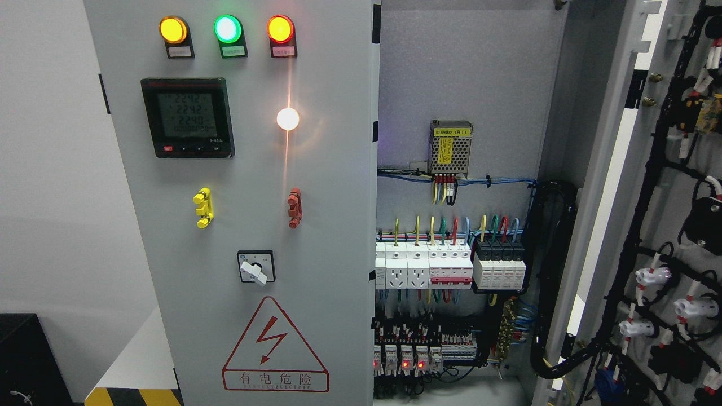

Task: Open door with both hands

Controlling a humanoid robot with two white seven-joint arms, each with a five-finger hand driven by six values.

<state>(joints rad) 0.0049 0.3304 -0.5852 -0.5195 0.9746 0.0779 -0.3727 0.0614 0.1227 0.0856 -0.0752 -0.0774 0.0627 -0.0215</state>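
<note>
Right door (648, 225) hangs nearest us, swung wide, its wired inner face showing, so the breaker bay (451, 265) lies exposed. Neither hand is in view; we cannot tell their state. Left door (237, 214) stands shut at centre-left, probably the leaf not yet opened.

**Cabinet stood half open, one door shut, one swung wide**

The left door (237, 225) was closed, its yellow, green and orange lamps (226, 29) lit above a digital meter (188, 117). A rotary switch (256, 267) sat over a red warning triangle (274, 348). The right door (665, 225) hung wide open, black cable bundles running down its inner face. Between them the interior showed breakers (445, 264) and a mesh-covered power supply (450, 148). No robot hand was visible.
</note>
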